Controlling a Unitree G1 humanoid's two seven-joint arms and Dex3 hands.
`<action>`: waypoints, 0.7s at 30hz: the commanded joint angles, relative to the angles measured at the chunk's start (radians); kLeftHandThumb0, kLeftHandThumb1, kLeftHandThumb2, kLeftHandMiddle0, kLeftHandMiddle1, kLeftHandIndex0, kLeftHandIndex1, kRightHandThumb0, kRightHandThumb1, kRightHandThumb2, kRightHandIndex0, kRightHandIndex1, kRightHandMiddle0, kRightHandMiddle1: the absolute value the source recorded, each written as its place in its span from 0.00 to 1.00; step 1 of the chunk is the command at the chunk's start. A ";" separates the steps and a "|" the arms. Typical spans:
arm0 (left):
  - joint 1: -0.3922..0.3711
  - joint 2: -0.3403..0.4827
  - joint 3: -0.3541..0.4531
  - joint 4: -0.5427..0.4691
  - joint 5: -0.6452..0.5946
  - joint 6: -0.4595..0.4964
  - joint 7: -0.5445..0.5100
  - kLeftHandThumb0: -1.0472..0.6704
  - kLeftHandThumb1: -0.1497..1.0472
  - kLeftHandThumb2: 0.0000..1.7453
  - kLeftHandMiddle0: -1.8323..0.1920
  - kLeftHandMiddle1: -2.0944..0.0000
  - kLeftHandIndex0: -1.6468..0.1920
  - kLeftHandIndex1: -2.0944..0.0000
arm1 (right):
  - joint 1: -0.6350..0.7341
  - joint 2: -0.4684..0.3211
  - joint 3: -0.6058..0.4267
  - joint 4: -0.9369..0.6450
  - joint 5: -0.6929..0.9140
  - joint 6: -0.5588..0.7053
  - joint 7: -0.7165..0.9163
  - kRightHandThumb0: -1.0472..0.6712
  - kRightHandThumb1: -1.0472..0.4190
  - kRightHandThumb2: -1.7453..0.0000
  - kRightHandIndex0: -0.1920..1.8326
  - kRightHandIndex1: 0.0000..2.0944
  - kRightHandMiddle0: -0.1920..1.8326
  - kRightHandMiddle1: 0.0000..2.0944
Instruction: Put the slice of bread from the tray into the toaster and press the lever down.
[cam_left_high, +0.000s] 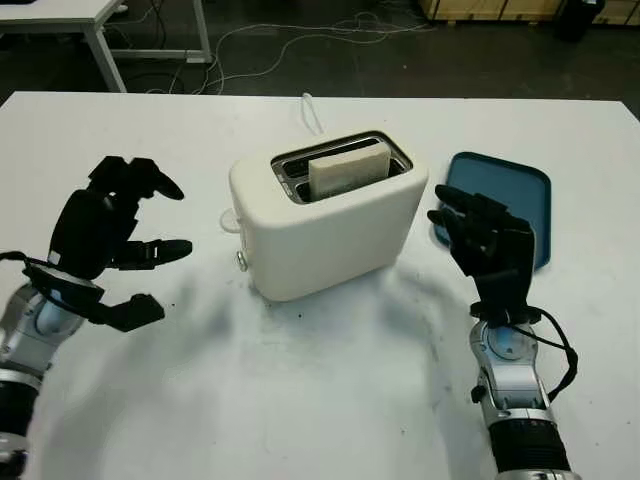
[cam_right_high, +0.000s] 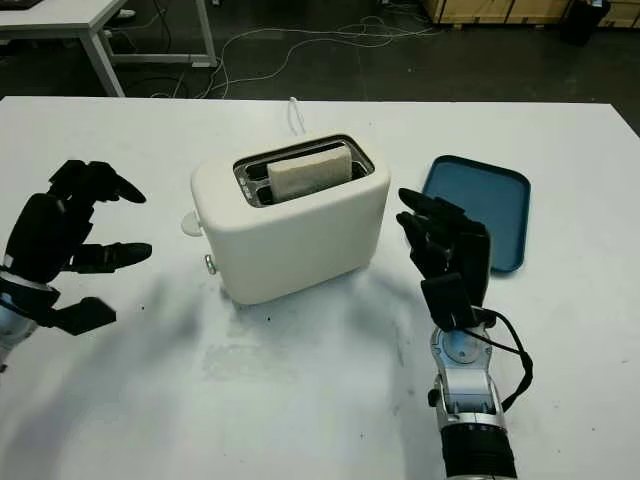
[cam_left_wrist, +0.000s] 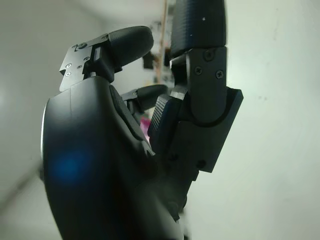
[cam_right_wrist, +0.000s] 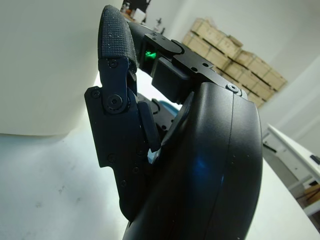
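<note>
The slice of bread (cam_left_high: 347, 168) stands on edge in the front slot of the toaster (cam_left_high: 325, 225), its top sticking up above the slot. Its long axis runs along the slot, slanting from the near left toward the far right of the worktop (cam_left_high: 320, 400), and its broad faces look toward the far edge and back at me. The toaster sits about mid-worktop, its long side on the same slant, with a small knob (cam_left_high: 241, 260) low on its left end.

My left robot hand (cam_left_high: 105, 240) hangs above the worktop near its left edge, well clear of the toaster's left end. It is open and holds nothing, fingers pointing toward the toaster.

My right robot hand (cam_left_high: 485, 245) is raised just beside the toaster's right end, palm turned toward it, open and empty. I cannot tell whether its fingertips touch the white wall.

The blue tray (cam_left_high: 505, 195) lies beyond that hand, toward the right edge of the worktop, nothing on it.
</note>
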 joint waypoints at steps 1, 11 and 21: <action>-0.032 0.039 -0.019 0.017 0.017 -0.043 0.012 0.13 0.89 0.46 0.78 0.17 0.90 0.24 | 0.009 -0.007 -0.004 0.012 -0.005 0.001 -0.012 0.16 0.09 0.83 0.62 0.09 0.59 0.00; -0.091 0.072 -0.084 0.045 0.054 -0.051 -0.018 0.13 0.89 0.49 0.67 0.17 0.90 0.28 | 0.006 -0.010 -0.013 0.031 0.010 -0.032 -0.017 0.16 0.09 0.83 0.63 0.09 0.59 0.00; -0.083 0.040 -0.120 0.063 0.041 -0.049 0.005 0.14 0.89 0.52 0.43 0.17 0.90 0.46 | 0.001 -0.007 -0.020 0.037 0.010 -0.036 -0.025 0.16 0.09 0.84 0.63 0.08 0.59 0.00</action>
